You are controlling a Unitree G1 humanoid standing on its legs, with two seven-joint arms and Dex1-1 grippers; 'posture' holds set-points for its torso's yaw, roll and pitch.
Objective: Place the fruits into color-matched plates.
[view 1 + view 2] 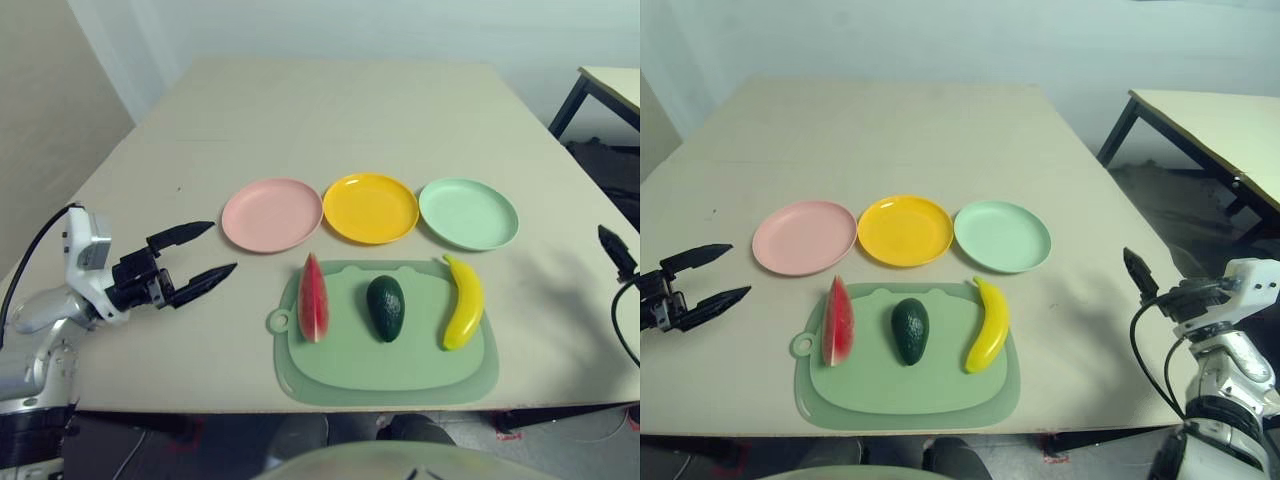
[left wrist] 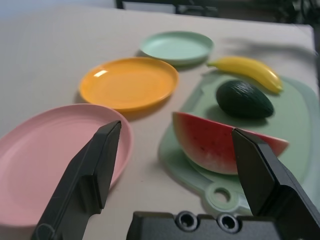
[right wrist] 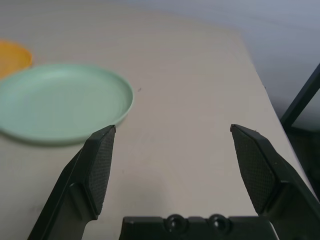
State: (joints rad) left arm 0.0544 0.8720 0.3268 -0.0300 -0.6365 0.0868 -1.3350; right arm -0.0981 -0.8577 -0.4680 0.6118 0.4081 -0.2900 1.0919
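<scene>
On the beige counter [image 1: 330, 110] three round shallow plastic plates stand in one row, close beside each other but not touching. The pink plastic plate [image 1: 271, 214] is at the robot's left, the yellow plastic plate [image 1: 370, 207] is in the middle, and the pale mint green plastic plate [image 1: 468, 212] is at the right. All three plates have nothing in them.

Nearer to the robot lies the large rounded green cutting mat [image 1: 390, 360], and the three toy fruits lie on it. The red watermelon wedge with green rind [image 1: 313, 298] is on the left part of the mat, in front of the pink plate. The dark green toy avocado [image 1: 385, 307] is in the middle of the mat, in front of the yellow plate. The curved yellow toy banana [image 1: 461, 301] lies on the right part of the mat, and its upper tip reaches to the mat's far edge, near the mint green plate.

The left gripper [image 1: 198, 254] hangs over the counter at the left of the mat, apart from the fruits. Its two black fingers are spread apart, they point toward the pink plate and the watermelon, and they hold nothing. The right gripper [image 3: 176, 167] is near the right edge of the counter, at the right of the mint green plate. In the right wrist view its fingers also stand wide apart, with only bare counter between them.
</scene>
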